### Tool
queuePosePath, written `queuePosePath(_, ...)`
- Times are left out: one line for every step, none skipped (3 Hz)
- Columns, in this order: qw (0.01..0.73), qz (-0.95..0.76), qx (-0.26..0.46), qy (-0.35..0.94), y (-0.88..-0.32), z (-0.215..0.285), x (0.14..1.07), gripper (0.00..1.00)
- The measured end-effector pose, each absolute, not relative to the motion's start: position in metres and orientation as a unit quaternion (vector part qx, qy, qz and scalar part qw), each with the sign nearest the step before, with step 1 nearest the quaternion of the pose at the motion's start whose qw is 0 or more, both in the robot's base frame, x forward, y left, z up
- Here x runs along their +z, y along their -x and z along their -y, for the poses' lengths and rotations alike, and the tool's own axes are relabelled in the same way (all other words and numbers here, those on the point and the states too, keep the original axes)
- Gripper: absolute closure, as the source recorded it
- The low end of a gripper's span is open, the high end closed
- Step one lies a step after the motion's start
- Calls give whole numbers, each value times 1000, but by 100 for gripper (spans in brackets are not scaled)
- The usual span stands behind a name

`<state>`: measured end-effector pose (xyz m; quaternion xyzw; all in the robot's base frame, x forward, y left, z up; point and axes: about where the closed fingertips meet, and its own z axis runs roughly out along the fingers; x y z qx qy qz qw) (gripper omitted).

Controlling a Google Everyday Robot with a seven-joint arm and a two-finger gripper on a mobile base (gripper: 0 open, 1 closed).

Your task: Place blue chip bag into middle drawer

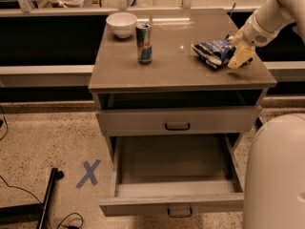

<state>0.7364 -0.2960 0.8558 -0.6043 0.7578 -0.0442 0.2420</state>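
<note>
Nearest, the wide shallow grey middle drawer (171,203) with its small dark loop handle is standing pulled out, and a blue tape cross (89,173) is lying on the speckled floor to its left. Just beyond, the similar grey upper drawer front (143,120) is sitting closed. On the grey cabinet top (143,73), the crumpled dark-blue foil chip bag (212,51) is lying at the right. The pale yellowish gripper (239,55) is reaching in from the right, right at the bag's right edge; whether it is spread or pinching cannot be told. Farther left, a blue-and-silver drink can (144,43) is standing upright, with a round white bowl (121,24) sitting beyond it.
</note>
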Motion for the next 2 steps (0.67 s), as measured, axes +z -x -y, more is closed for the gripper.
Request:
queuePosePath(262, -745, -28, 612, -745, 281, 852, 65)
queuePosePath(301, -720, -13, 625, -743, 266, 868, 89)
